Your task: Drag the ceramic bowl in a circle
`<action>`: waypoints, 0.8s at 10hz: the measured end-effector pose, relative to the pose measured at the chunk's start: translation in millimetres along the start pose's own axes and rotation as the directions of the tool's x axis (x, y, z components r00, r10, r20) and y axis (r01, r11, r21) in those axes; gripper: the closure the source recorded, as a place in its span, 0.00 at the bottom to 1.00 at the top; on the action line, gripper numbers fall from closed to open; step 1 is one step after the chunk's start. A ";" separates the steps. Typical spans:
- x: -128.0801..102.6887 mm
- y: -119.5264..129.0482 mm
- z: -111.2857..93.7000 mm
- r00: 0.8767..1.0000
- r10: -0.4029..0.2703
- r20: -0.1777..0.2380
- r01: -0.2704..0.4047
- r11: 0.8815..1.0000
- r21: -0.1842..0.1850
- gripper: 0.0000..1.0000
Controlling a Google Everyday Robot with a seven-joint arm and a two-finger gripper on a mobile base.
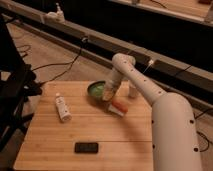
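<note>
Ceramic bowl (98, 89) sits on the wooden surface (85, 131) toward its far edge, at about 12 o'clock from the middle of the boards, green inside with a darker rim. My end effector (107, 94) is lowered onto the right side of the bowl, at about 3 o'clock of its rim, and it seems to touch the rim there; I cannot tell if it is spread or pressed together. My white arm (150, 95) comes from the bottom right, rises to an elbow at the far side and bends down to the bowl. A small red and white object (118, 106) lies just beside the bowl at about 4 o'clock from it, near my end effector. A small white cup (133, 90) stands at 3 o'clock from the bowl, partly hidden behind my arm. A white bottle (62, 107) lies on its side at about 8 o'clock from the bowl, apart from it. A flat black object (86, 147) lies near the front edge, at 6 o'clock, well apart from the bowl.
</note>
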 end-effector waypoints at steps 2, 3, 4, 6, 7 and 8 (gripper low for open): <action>-23.2 -16.6 3.7 0.999 -0.048 0.009 0.048 0.999 0.001 1.00; -40.4 -19.6 9.3 0.996 -0.086 0.018 0.086 0.996 -0.009 1.00; -56.3 -17.0 16.5 0.992 -0.126 0.028 0.126 0.992 -0.028 1.00; -81.7 2.6 32.6 0.977 -0.209 0.044 0.213 0.974 -0.083 1.00; -86.4 11.9 36.5 0.972 -0.228 0.051 0.233 0.967 -0.100 1.00; -87.5 22.6 38.9 0.969 -0.239 0.060 0.245 0.963 -0.114 1.00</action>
